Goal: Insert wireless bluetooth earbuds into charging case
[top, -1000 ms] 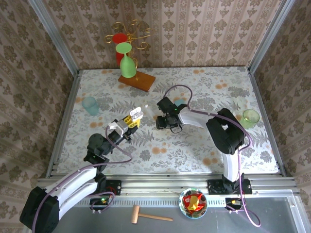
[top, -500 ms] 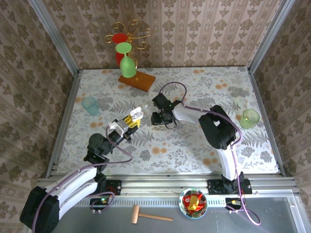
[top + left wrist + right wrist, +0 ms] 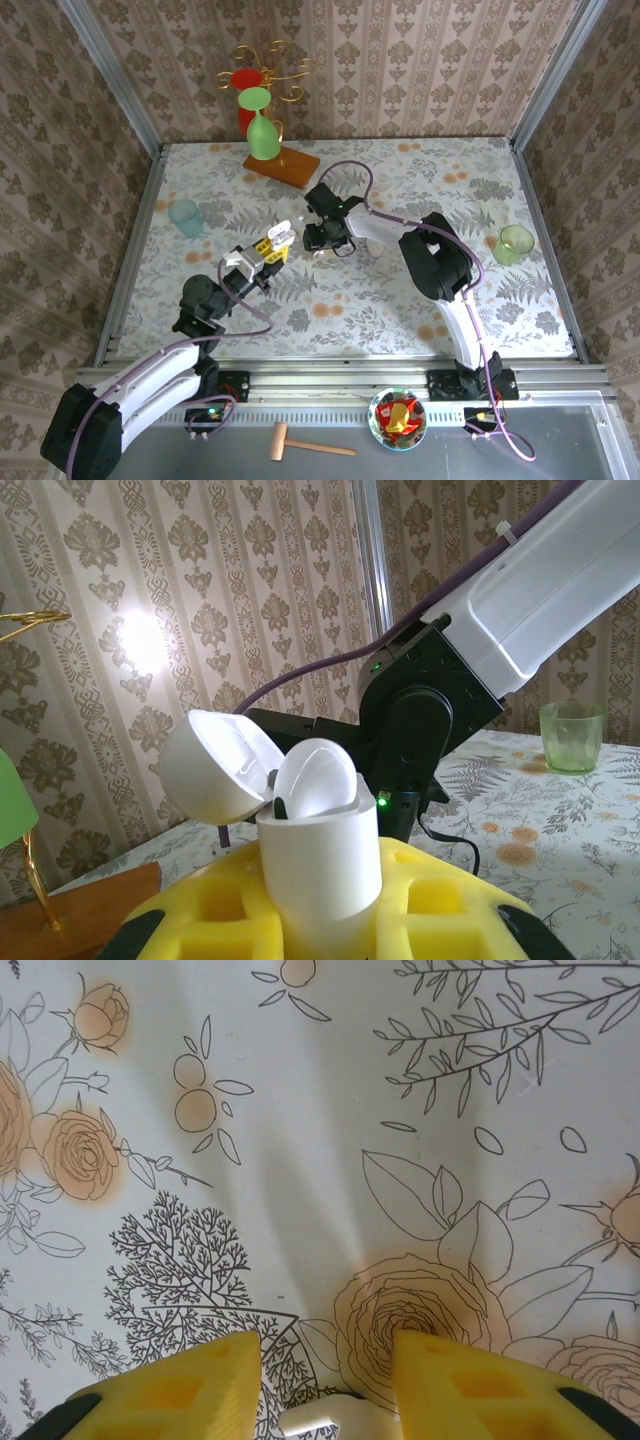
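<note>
So the left end effector (image 3: 270, 247) has its chunky yellow foam fingers (image 3: 200, 920) pressed together on the charging case (image 3: 320, 855), a smooth, glossy white capsule standing upright between them. Its rounded lid (image 3: 215, 765) is flipped back like a little shell. There's a shiny white domed bulge at the mouth of the case, and I can't tell if that's an earbud or just part of the case. In the top view the case sits up off the counter (image 3: 400, 180), near the middle and a bit left. The right end effector (image 3: 322, 243) is just beside it, nose down over the counter's floral print of peach roses and thin grey line-drawn leaves. From its wrist camera, the two yellow fingers (image 3: 190, 1385) are spread, with the same blocky, cut-out look. A small, smooth white earbud (image 3: 330, 1422) lies low in the gap. It's up against one finger and looks just clear of the other, so it doesn't look pinched. It's cut off by the frame edge, so its full shape is hard to make out. Off to the side there's a translucent green tumbler (image 3: 516, 243) near the right edge, and a pale teal cup (image 3: 185, 216) on the left.
</note>
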